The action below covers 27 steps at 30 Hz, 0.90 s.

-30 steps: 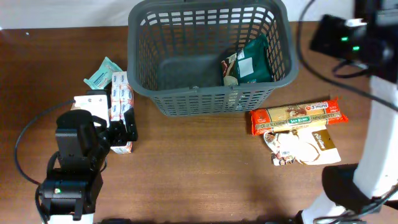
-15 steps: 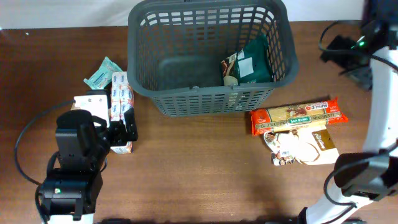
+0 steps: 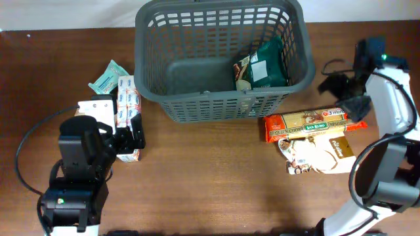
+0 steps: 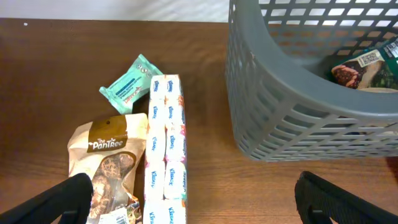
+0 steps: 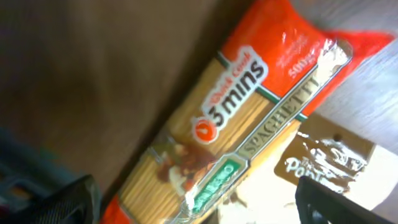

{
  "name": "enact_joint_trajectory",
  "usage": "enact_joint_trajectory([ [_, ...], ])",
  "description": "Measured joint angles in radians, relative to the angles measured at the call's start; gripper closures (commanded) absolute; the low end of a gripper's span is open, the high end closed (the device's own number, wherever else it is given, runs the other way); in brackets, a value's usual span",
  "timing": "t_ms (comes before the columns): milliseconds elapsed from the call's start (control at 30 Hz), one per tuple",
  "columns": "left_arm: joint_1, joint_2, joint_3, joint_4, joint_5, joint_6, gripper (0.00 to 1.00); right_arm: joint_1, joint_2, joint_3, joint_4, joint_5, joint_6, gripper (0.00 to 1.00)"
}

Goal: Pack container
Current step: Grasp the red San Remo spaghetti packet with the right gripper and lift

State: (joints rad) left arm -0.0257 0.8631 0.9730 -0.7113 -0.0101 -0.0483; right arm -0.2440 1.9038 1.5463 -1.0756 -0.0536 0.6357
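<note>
Beside container [image 3: 216, 108] — spaghetti [image 3: 308, 122], tissue packs [image 3: 126, 99]

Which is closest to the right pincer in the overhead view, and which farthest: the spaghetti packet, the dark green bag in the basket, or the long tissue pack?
From the right pincer:
1. Spaghetti packet, right beside it on the table's right side.
2. Dark green bag, inside the basket, at its right end.
3. Tissue pack, far over on the left.

Left fingers [image 4: 62, 200] spread apart, right fingers [image 5: 69, 199] spread apart
</note>
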Motion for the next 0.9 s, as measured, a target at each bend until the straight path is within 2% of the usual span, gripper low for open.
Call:
enact_joint_trajectory([
  [367, 0.0, 0.0, 0.0, 0.0, 0.0, 0.0, 0.01, -0.009, 0.0, -0.243, 0.201, -0.048, 0.128, 0.01],
  [667, 0.0, 0.0, 0.0, 0.0, 0.008, 0.0, 0.01, -0.009, 0.0, -0.318, 0.352, -0.061, 0.153, 0.0],
  [800, 0.0, 0.0, 0.0, 0.0, 0.008, 0.0, 0.01, -0.009, -0.001, -0.333, 0.394, -0.06, 0.154, 0.05],
  [900, 0.0, 0.0, 0.0, 0.0, 0.008, 0.0, 0.01, -0.009, -0.002, -0.343, 0.421, -0.06, 0.155, 0.15],
])
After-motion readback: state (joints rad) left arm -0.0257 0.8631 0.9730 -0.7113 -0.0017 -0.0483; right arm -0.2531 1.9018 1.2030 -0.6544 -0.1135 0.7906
